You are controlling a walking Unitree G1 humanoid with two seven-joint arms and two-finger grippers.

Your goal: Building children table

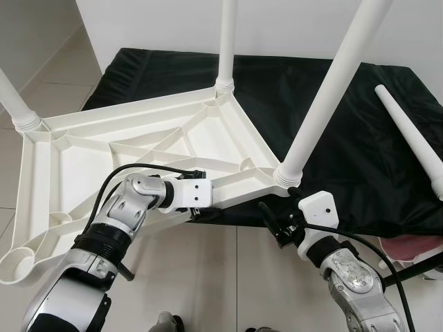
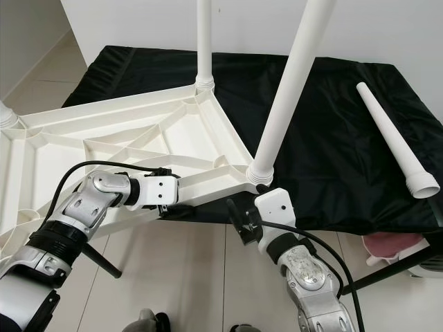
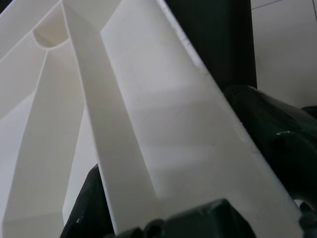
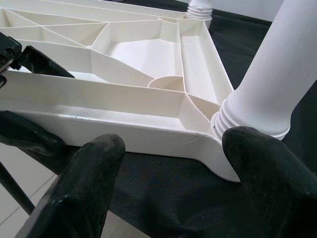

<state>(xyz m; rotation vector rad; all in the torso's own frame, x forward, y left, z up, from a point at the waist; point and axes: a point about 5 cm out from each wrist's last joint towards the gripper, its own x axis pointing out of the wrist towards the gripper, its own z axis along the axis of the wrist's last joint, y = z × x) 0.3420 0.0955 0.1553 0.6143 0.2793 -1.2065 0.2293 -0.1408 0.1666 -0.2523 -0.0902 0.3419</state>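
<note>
Right wrist view: right gripper spread below tabletop corner, left gripper clamping its rim

No readable text, label or number anywhere — plain white plastic, black cloth

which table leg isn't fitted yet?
The loose leg lying on the black cloth, right of the upturned tabletop. The others stand upright in corner sockets.
</note>
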